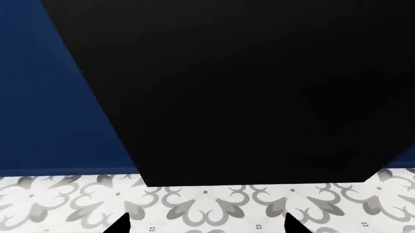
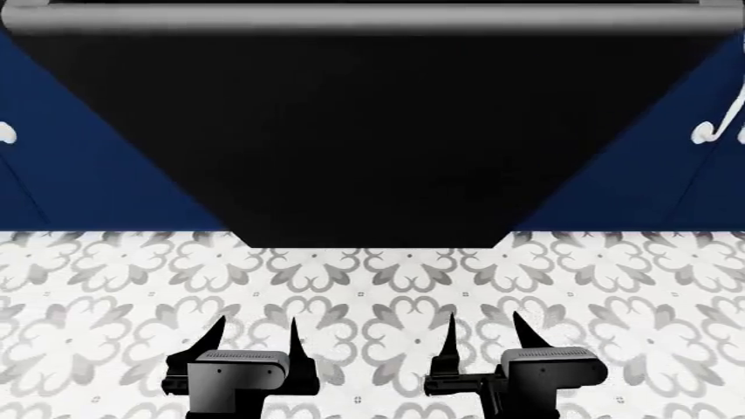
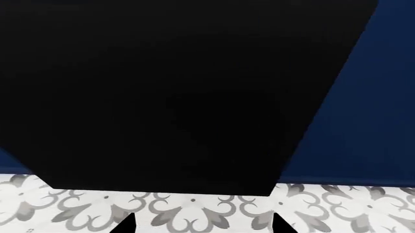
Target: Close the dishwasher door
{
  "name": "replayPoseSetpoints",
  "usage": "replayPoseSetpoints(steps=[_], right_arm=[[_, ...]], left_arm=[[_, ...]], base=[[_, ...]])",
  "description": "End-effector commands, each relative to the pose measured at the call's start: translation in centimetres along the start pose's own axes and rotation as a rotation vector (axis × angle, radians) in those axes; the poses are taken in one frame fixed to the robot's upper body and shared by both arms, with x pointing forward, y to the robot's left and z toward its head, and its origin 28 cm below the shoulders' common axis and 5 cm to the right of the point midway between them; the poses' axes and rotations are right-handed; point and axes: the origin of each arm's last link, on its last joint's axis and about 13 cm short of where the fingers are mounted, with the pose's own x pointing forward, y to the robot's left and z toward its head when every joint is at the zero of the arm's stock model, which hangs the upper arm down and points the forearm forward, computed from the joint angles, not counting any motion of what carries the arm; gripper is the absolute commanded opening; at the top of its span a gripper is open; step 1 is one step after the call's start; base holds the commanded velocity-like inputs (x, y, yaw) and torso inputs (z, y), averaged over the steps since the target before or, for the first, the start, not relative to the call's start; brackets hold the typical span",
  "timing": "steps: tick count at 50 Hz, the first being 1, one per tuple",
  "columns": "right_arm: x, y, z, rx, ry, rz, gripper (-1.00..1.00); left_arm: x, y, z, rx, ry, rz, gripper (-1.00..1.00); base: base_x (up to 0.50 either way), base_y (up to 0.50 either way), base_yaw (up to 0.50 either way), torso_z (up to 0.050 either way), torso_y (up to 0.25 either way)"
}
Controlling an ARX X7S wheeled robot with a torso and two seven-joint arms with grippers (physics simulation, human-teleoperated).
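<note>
The dishwasher door [image 2: 372,140] hangs open ahead between navy cabinets [image 2: 82,175], its grey handle [image 2: 372,19] on the near edge. Both the left gripper [image 2: 254,336] and right gripper [image 2: 483,330] hover low over the tiled floor [image 2: 372,288], fingers spread and empty. This looks like the approach: next, reach under the door and push it up.

The head view looks forward and down from above both arms onto the patterned floor [image 2: 372,288], facing the dishwasher door [image 2: 372,131]. Each wrist view sits low and near, facing that same black panel, sharing floor and navy cabinet fronts [image 1: 45,97].
</note>
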Motion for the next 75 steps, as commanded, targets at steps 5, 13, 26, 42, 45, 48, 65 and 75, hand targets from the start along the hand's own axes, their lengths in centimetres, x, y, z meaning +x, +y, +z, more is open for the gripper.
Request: replayPoseSetpoints(steps=[5, 13, 26, 42, 45, 48, 65, 75], right_arm=[[-0.01, -0.01, 0.0, 0.001, 0.0, 0.0, 1.0], [-0.02, 0.01, -0.01, 0.018, 0.005, 0.013, 1.0], [-0.03, 0.03, -0.01, 0.015, 0.006, 0.008, 1.0], [-0.04, 0.05, 0.03, 0.014, 0.014, 0.003, 1.0], [-0.04, 0.04, 0.03, 0.012, 0.013, 0.003, 1.0], [-0.04, 0.04, 0.03, 0.011, 0.014, 0.003, 1.0], [-0.03, 0.05, 0.03, 0.01, 0.012, 0.004, 1.0], [-0.03, 0.06, 0.03, 0.011, 0.013, 0.004, 1.0]], left_arm=[[0.0, 0.0, 0.0, 0.0, -0.002, -0.001, 1.0], [0.0, 0.0, 0.0, 0.0, -0.001, -0.001, 1.0], [0.0, 0.0, 0.0, 0.001, -0.001, -0.002, 1.0], [-0.02, -0.03, 0.0, 0.001, 0.0, -0.002, 1.0], [-0.02, -0.03, 0.0, 0.001, 0.001, -0.002, 1.0], [-0.02, -0.03, 0.0, 0.001, 0.001, -0.002, 1.0], [-0.02, -0.03, 0.0, 0.001, -0.001, -0.002, 1.0], [-0.05, -0.02, 0.0, 0.0, -0.002, -0.001, 1.0]], base=[[0.0, 0.35, 0.0, 0.0, 0.0], [0.0, 0.1, 0.0, 0.0, 0.0], [0.0, 0.0, 0.0, 0.0, 0.0], [0.01, 0.0, 0.0, 0.0, 0.0], [0.14, 0.0, 0.0, 0.0, 0.0], [0.19, 0.0, 0.0, 0.0, 0.0], [0.21, 0.0, 0.0, 0.0, 0.0], [0.21, 0.0, 0.0, 0.0, 0.0]])
